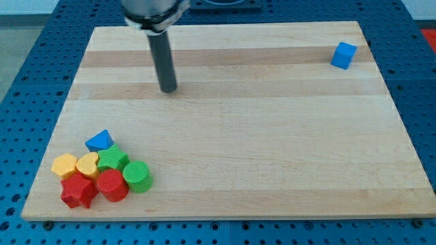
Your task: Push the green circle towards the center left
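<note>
The green circle (137, 176) lies near the board's bottom left, at the right end of a tight cluster of blocks. It touches a red circle (111, 185) on its left and a green star-like block (112, 159) above left. My tip (168, 89) rests on the board in the upper left part, far above the green circle and slightly to its right. It touches no block.
The cluster also holds a blue triangle (100, 141), a yellow hexagon (65, 165), a yellow heart (87, 164) and a red star (78, 192). A blue cube (344, 55) sits alone at the top right. The wooden board (259, 136) lies on a blue perforated table.
</note>
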Robot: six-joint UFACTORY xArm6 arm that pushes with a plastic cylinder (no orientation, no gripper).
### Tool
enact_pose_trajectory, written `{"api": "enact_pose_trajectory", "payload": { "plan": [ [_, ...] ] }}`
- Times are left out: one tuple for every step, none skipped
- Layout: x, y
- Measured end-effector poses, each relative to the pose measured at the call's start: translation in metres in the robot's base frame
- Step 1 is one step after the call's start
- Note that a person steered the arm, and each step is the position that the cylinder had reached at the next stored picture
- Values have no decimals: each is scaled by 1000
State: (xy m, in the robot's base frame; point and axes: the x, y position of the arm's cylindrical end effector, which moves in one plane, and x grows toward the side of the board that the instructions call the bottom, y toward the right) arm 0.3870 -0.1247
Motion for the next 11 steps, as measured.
{"api": "enact_pose_trajectory", "payload": {
  "plan": [
    [25,-37],
    [53,-70],
    [62,-80],
    [62,-80],
    [69,-30],
    [130,30],
    [226,46],
    [230,47],
    [228,27],
    [228,4],
    [228,-6]
  ]
}}
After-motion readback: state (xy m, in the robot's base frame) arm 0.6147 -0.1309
